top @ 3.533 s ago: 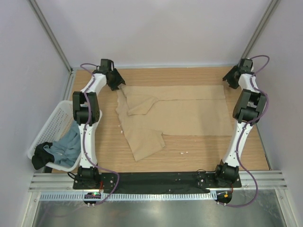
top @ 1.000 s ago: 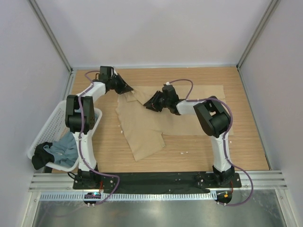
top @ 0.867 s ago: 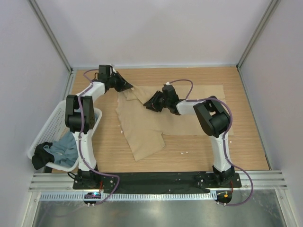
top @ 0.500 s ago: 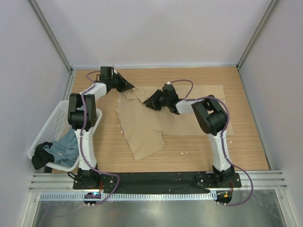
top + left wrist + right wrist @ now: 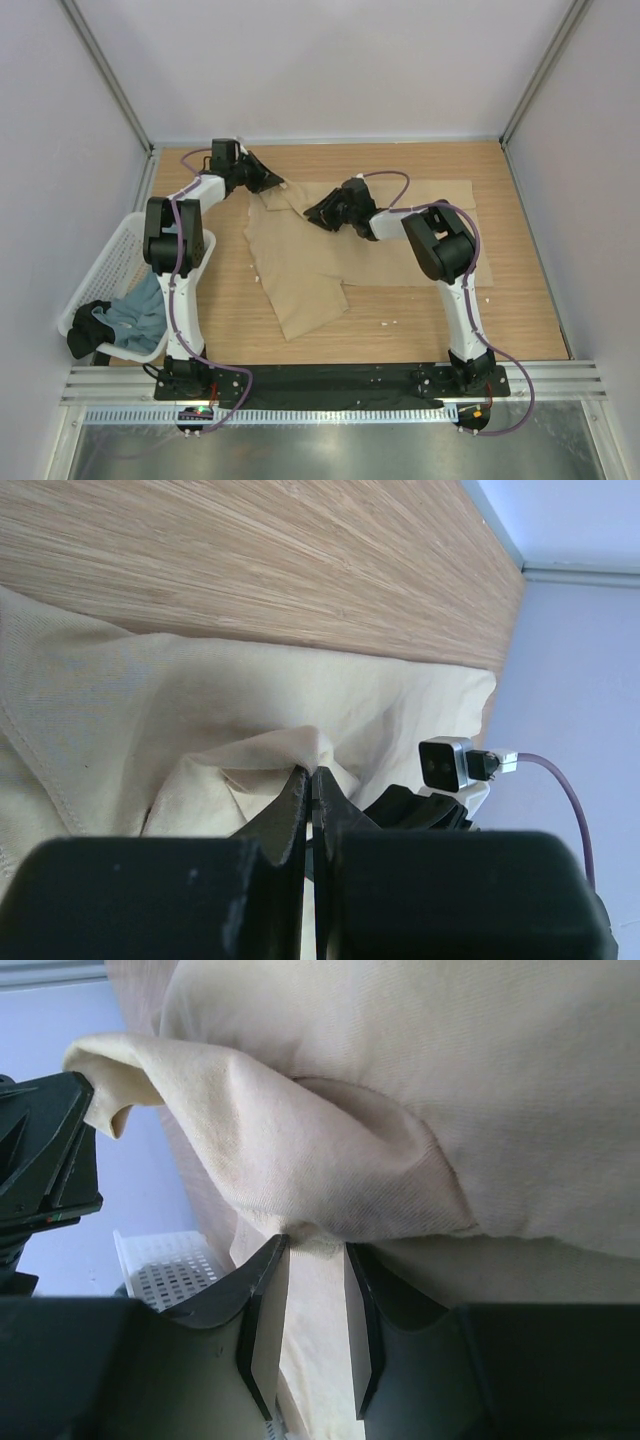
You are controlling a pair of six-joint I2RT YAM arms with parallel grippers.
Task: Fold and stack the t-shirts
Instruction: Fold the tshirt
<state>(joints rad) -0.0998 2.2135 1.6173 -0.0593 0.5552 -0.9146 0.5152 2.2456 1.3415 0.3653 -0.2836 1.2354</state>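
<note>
The left hand (image 5: 308,780) is pressed fully together, pinching a raised fold of the tan t-shirt (image 5: 400,240) at the shirt's far left corner. In the right wrist view, that corner lifts off the counter (image 5: 400,165) up to the black fingers. The right hand (image 5: 315,1250) is just to the right on the same shirt. Its fingers are a little apart, and a bunched ridge of cloth sits at their tips. I cannot tell whether they are clamped on the ridge or only touching it. The rest of the tan t-shirt lies partly folded across the middle of the counter.

A white mesh basket (image 5: 110,255) sits at the counter's left edge. The grey-blue t-shirt (image 5: 140,310) is crumpled inside it, with a dark item (image 5: 85,332) at its near end.
</note>
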